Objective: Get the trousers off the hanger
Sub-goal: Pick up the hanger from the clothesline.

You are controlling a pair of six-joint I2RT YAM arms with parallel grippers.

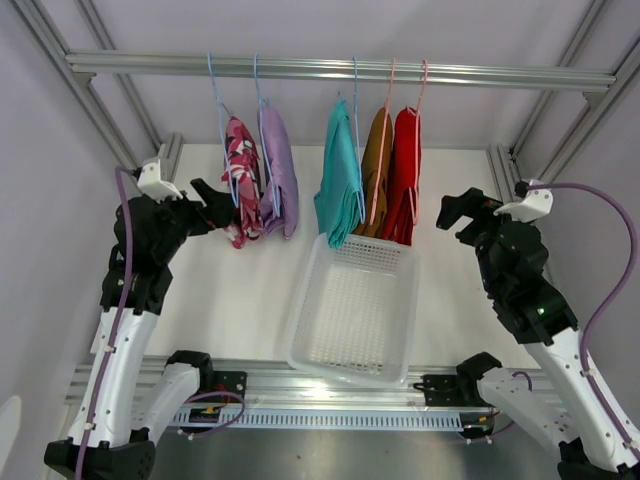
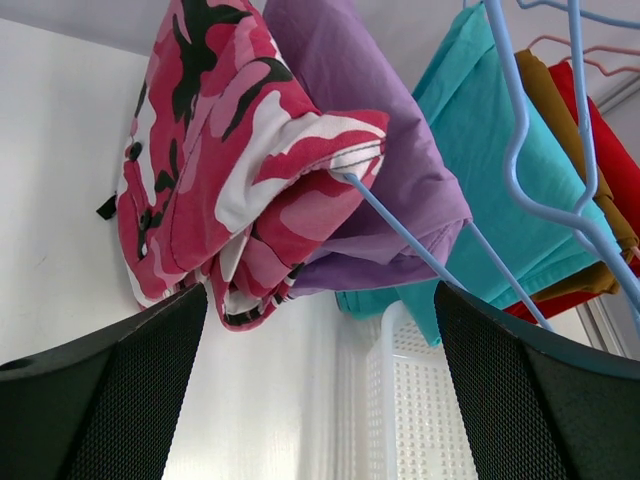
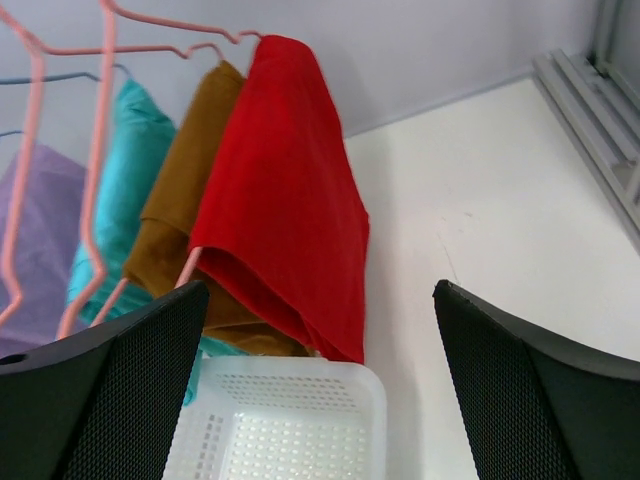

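Note:
Five trousers hang folded over wire hangers on the rail [image 1: 340,70]: camouflage [image 1: 240,180], lilac [image 1: 279,170], teal [image 1: 340,175], rust-brown [image 1: 376,170] and red [image 1: 404,170]. My left gripper [image 1: 222,205] is open just left of the camouflage pair. In the left wrist view the camouflage trousers [image 2: 230,170] and lilac trousers [image 2: 380,190] hang above the open left gripper [image 2: 320,290], untouched, on blue hangers [image 2: 520,150]. My right gripper [image 1: 455,212] is open to the right of the red pair. The right wrist view has the red trousers [image 3: 285,190] on a pink hanger [image 3: 95,150], ahead of the open right gripper [image 3: 320,285].
A white perforated basket [image 1: 411,315] sits on the table under the teal, brown and red trousers, between the two arms. Aluminium frame posts [image 1: 505,165] stand at the back corners. The basket's near corner [image 3: 370,390] shows below the red pair.

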